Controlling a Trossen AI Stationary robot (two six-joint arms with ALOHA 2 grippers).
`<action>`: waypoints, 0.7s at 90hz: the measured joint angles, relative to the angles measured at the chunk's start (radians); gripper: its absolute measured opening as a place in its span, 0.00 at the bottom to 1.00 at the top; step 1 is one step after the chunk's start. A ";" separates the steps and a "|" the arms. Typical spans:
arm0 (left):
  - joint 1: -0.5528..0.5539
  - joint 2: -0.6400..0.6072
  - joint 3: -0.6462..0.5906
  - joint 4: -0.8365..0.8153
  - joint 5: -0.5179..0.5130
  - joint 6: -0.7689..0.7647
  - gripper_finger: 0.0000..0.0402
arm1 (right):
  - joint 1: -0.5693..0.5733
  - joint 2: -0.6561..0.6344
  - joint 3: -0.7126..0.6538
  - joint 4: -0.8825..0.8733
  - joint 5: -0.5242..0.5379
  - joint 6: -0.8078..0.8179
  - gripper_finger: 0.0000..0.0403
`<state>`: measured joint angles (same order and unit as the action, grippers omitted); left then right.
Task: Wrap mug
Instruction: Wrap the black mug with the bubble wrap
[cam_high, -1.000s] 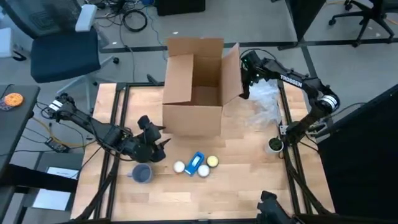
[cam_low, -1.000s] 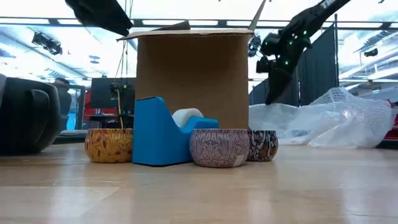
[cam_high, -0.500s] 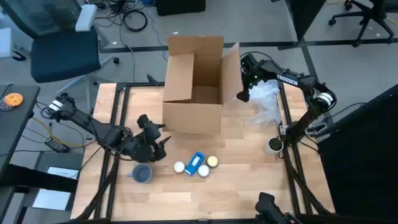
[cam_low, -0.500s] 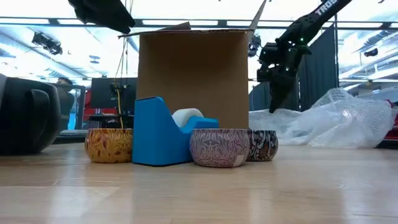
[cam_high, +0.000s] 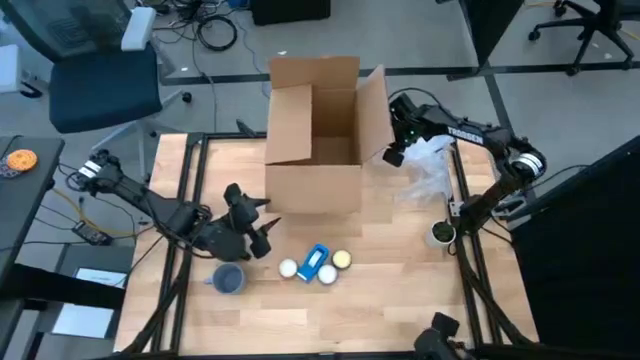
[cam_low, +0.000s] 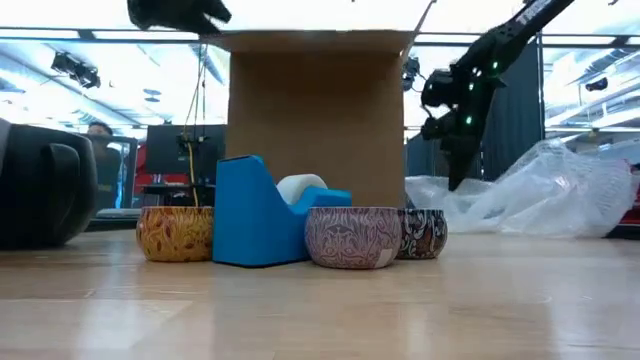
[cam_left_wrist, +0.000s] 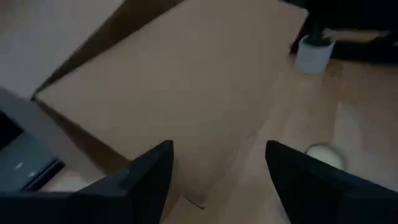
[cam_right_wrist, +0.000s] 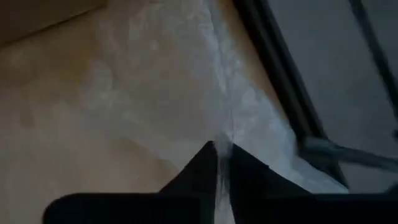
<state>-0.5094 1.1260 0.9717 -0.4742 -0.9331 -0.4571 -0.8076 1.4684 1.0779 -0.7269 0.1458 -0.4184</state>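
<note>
Beside the open cardboard box (cam_high: 315, 140), right tool (cam_high: 394, 155) above the clear bubble wrap (cam_high: 430, 170), fingers nearly together, a thin fold of wrap between the tips. Left tool (cam_high: 262, 232) on the box's near side, fingers apart, gripping nothing. Blue mug (cam_high: 229, 279) just below-left of it on the tabletop (cam_high: 400, 290), near the tape dispenser (cam_high: 315, 263).

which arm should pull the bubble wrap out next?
Right. The right gripper hangs over the bubble wrap, fingers nearly shut. The left gripper is open, across the table beside the box.
</note>
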 joint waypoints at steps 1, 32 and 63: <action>-0.002 0.000 0.004 0.007 0.000 0.010 0.60 | 0.005 -0.012 0.000 -0.007 0.013 0.000 0.00; -0.069 -0.008 0.120 0.197 -0.001 0.302 0.60 | 0.231 -0.523 0.000 -0.156 0.152 0.141 0.00; -0.170 -0.002 0.124 0.528 0.184 0.663 0.60 | 0.504 -0.891 0.001 -0.107 -0.289 0.494 0.00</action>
<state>-0.6794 1.1244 1.0954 0.0534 -0.7494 0.2054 -0.3033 0.5776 1.0790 -0.8343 -0.1432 0.0760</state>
